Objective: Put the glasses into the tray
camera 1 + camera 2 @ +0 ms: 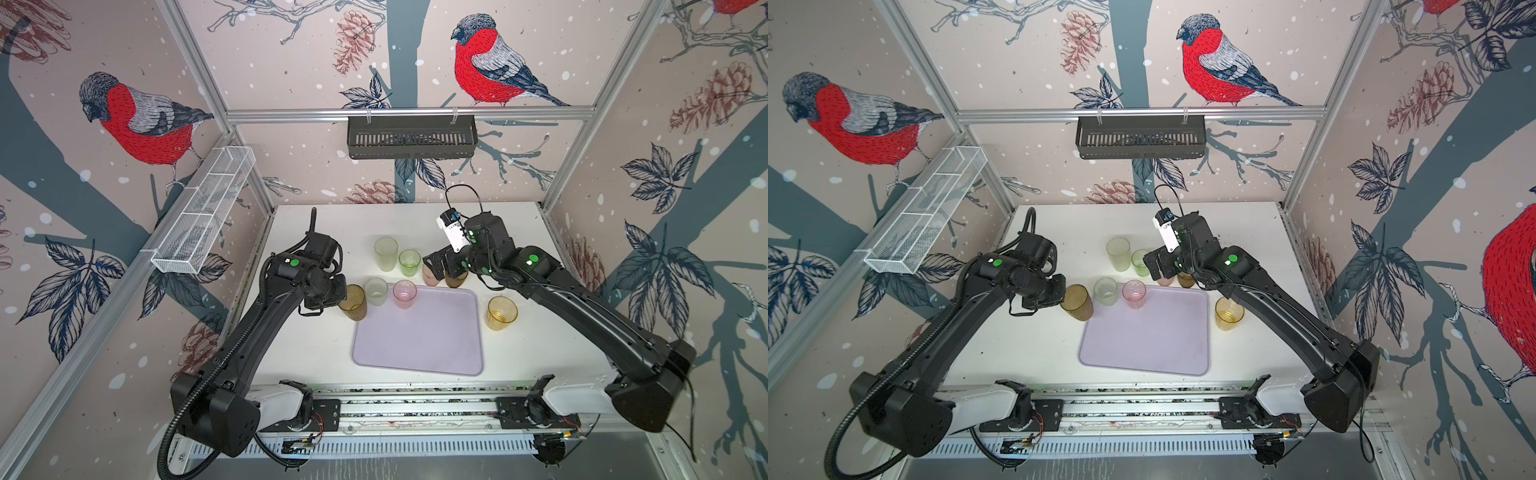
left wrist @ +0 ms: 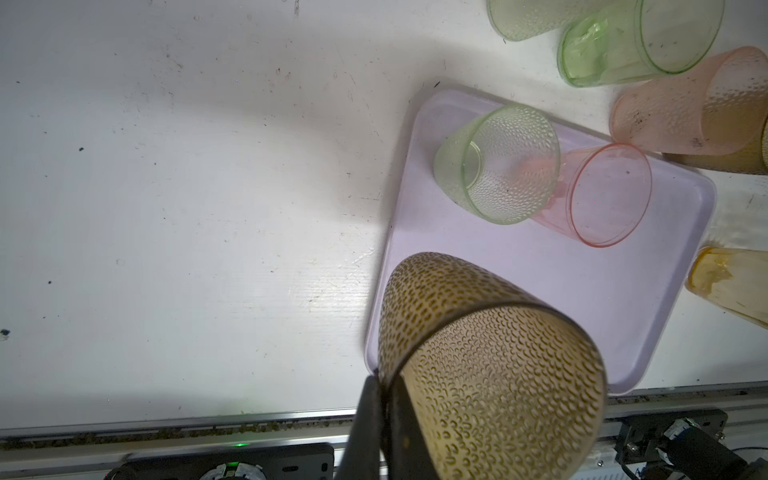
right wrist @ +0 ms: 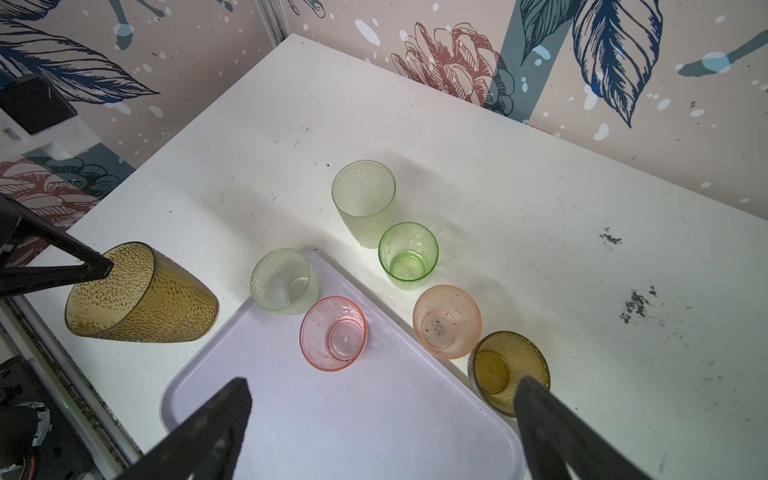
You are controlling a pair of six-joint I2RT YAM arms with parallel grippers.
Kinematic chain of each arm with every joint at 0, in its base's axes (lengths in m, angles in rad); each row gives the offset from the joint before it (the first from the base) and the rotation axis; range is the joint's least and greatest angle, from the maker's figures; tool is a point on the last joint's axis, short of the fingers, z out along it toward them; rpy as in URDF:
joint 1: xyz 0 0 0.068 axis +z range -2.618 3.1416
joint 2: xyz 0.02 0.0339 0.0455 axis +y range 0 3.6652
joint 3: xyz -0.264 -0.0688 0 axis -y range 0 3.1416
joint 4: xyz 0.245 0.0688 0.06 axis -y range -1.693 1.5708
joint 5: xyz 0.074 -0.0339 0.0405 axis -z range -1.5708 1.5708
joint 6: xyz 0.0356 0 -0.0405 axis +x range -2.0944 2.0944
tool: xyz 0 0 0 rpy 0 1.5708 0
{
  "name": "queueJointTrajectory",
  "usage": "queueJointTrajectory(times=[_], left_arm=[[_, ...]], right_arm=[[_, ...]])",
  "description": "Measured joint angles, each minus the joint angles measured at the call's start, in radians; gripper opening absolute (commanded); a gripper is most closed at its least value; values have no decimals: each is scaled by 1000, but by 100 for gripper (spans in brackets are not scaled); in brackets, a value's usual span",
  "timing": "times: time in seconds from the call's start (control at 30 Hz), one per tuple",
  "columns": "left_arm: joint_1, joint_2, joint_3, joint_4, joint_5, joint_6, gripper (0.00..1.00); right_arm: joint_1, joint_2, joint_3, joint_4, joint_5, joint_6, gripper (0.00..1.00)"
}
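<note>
1. Brown dimpled plastic left of centre in both top views: tall brown glass (image 1: 353,302), tilted, at the upper left edge of the tray (image 1: 419,349). Wall near the rim pinched by the left gripper (image 2: 384,399), one finger inside, one outside, pressed together on it.
2. Just right of that, frosted pale glass (image 1: 376,291), on the tray's upper left corner.
3. Higher in the frame, out on the white table (image 1: 357,224) beyond the tray: tall pale green glass (image 1: 385,253), upright.
4. Pink glass (image 1: 404,294), upright inside the tray by its upper rim, just beside the frosted pale glass.
5. Bright green glass (image 1: 409,262), upright on the table, just beside the tall pale green glass at its lower right.
6. Lilac tray at frame centre, flat on the table.
7. Just off the tray's upper right rim, on the table: peach glass (image 3: 446,322) and small brown glass (image 3: 509,372), upright, side by side, half hidden under the right arm in both top views.
8. Right gripper (image 3: 382,384) above that corner, fingers spread wide, gripping nothing; one finger over the tray, one by the small brown glass.
9. Amber glass (image 1: 502,313), upright on the table just right of the tray, apart from the rest.
</note>
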Motion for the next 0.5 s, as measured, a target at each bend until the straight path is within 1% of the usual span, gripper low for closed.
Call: queueJointTrajectory(times=[0.5], left_arm=[[-119, 29, -67, 74, -4, -74, 0]], right_arm=[[-6, -2, -9, 0, 3, 0, 100]])
